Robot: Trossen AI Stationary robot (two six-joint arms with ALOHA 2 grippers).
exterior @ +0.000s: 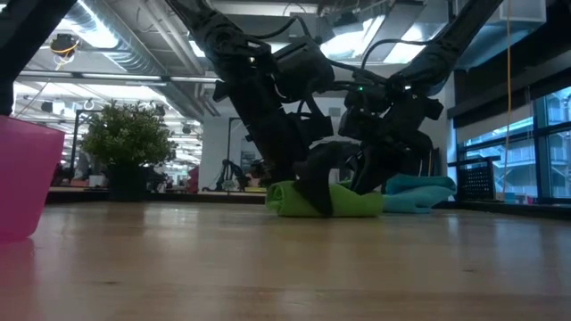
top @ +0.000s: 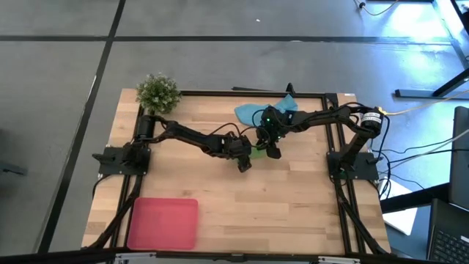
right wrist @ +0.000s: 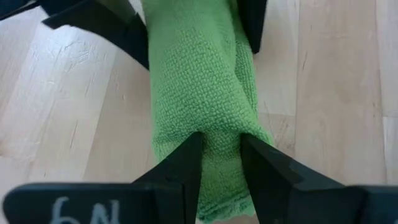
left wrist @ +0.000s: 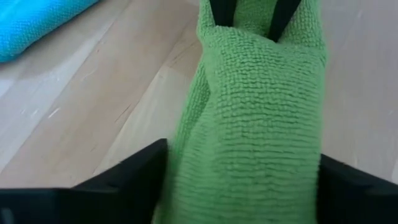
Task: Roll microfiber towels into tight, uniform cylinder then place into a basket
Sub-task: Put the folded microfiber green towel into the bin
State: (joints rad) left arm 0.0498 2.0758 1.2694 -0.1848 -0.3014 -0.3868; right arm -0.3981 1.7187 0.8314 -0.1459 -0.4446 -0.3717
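Note:
The lime green towel (right wrist: pixel 199 68) lies on the table as a rolled-up cylinder near the table's middle; it also shows in the low view (exterior: pixel 343 202). My left gripper (left wrist: pixel 242 165) stands over one end of the roll, and my right gripper (right wrist: pixel 221 155) is shut on the other end. The two grippers face each other along the roll (top: pixel 258 152). The light blue towel (top: pixel 260 111) lies crumpled near the far edge. The pinkish-red basket (top: pixel 163 222) stands at the near left. My left gripper has the roll's end between its two fingers, one finger on each long side (left wrist: pixel 186 143), so the fingers lie across the roll. It comes slanting down from above. The roll rests on the table. My right gripper pinches the top of the roll near its other end (right wrist: pixel 217 124) between its two fingers, which stand close together. The cloth bulges out on both sides of the fingers. It comes slanting down from above. The roll rests on the table.
A small bushy green plant (top: pixel 157 92) stands at the far left corner. The blue towel also shows in the low view (exterior: pixel 419 192), just behind the grippers. Bare wood lies between the roll and the basket (exterior: pixel 22 178).

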